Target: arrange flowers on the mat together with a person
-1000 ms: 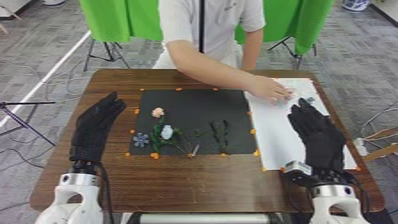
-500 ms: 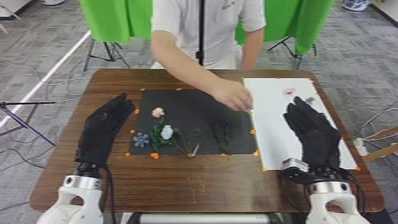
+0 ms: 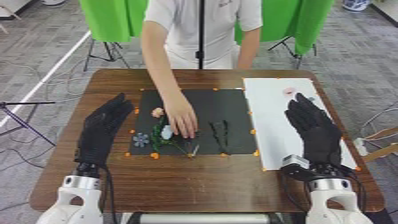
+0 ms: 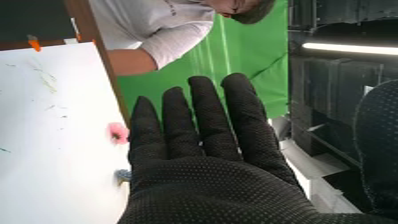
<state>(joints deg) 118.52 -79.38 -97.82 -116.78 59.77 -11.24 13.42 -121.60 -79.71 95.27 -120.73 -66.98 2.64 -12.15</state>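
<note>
While the robot's arms lie idle, person's hand (image 3: 181, 116): above the mat (image 3: 206, 102), left of the frame's centre, fingertips beside the white flower (image 3: 166, 132); grip cannot be told.
Mat flowers: peach one (image 3: 157, 112) above the white one, blue one (image 3: 140, 140) at the mat's lower left; dark stems (image 3: 220, 136) right of centre.
Pink flower (image 3: 289, 91): on the white sheet (image 3: 271, 117), upper right of the frame.
Left hand (image 3: 105, 122): left of the mat, fingers half bent, nothing held.
Right hand (image 3: 313, 122): over the sheet, right of the frame, fingers extended, empty.
Risk, mat: person's fingers could drag the white flower, its neighbours being so close; a robot reach now could meet that hand.
Risk, sheet: a low sweep of the right hand could knock the pink flower, which lies near its fingertips.
</note>
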